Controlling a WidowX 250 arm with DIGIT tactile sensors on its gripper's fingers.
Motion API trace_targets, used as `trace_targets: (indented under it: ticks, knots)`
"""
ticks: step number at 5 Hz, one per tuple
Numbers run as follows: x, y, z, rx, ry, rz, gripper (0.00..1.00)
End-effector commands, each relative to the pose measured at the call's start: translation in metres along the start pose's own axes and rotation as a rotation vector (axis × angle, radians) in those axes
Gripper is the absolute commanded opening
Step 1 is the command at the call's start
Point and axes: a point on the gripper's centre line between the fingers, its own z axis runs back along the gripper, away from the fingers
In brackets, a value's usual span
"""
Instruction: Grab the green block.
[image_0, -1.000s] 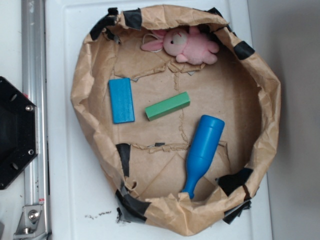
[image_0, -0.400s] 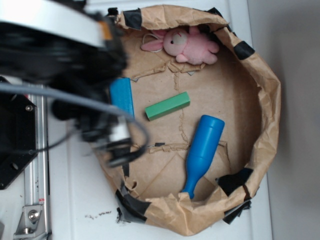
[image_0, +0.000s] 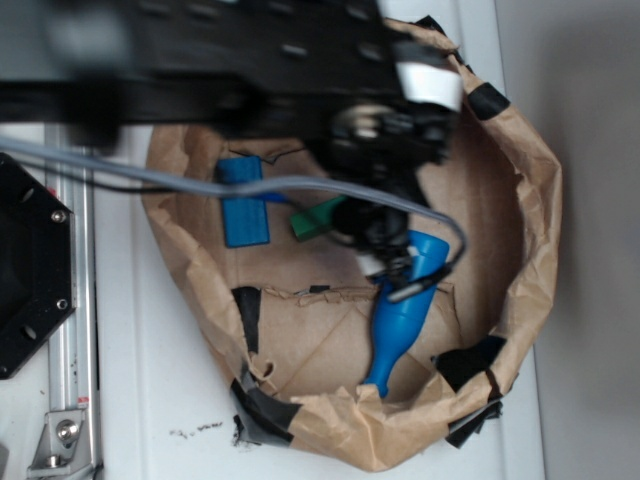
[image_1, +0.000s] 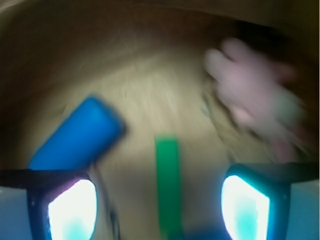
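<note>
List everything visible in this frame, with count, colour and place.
green block: 1, green, bin floor, centred between the fingers in the wrist view
blue block: 1, blue, bin's left side
blue bottle: 1, blue, pin-shaped, lower right of bin
plush toy: 1, pink, blurred, wrist view only
paper-lined bin: 1, brown with black tape, on white surface
gripper: 1, black, open, above the green block

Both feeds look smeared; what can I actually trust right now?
Exterior: the arm is motion-blurred and covers most of the green block; the blue block and bottle are sharp. Wrist: everything is soft, the green block shows centred between the pincer fingers, whose pads glare white.
</note>
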Motion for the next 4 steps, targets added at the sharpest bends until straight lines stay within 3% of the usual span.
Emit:
trace_targets:
  ticks: [1, 2, 3, 4]
  knots:
    - [0.005, -0.013, -0.069, -0.032, 0.058, -0.169, 0.0]
    - [-0.005, -0.017, -0.05, -0.018, 0.049, -0.216, 0.0]
    - [-0.011, -0.013, -0.014, -0.008, -0.011, -0.211, 1.0]
    - [-0.016, -0.009, 0.03, -0.033, -0.111, -0.18, 1.0]
